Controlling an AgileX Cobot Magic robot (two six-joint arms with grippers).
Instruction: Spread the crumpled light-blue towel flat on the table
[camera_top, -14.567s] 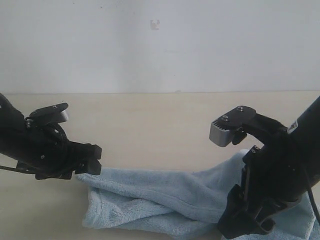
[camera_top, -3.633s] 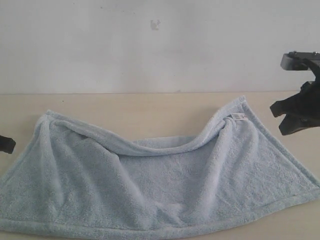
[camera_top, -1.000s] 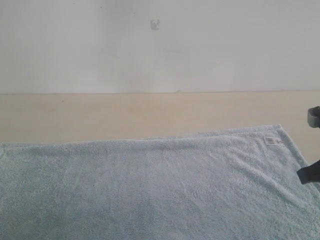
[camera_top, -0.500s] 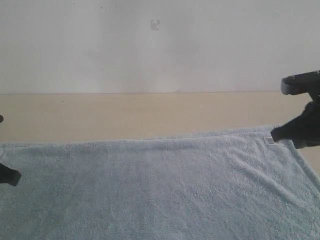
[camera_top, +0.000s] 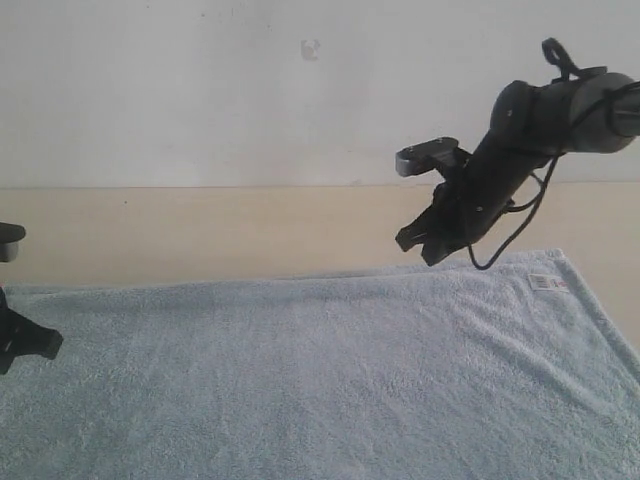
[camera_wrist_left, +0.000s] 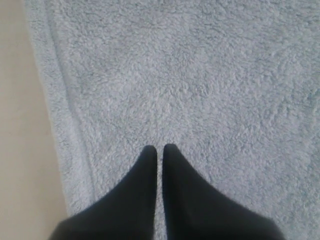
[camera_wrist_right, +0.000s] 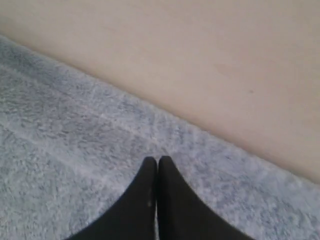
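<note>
Towel (camera_top: 320, 380): flat on the tabletop (camera_top: 250, 230), across its near part.
Bare tabletop: behind the towel, running back to the wall (camera_top: 200, 90).
Tag (camera_top: 545, 283): on the towel, by its far right corner.
My left jaws: over the towel's left end, just inside its side hem.
My right jaws: above the towel's far hem, right of the middle, left of the tag.

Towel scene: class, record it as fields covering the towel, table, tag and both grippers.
towel: light blue, spread flat, no folds visible
table: pale beige, bare beyond the towel's far edge
tag: small, white, near the far right corner
left gripper: shut, empty, over the towel by a hem
right gripper: shut, empty, raised above the far edge
</note>
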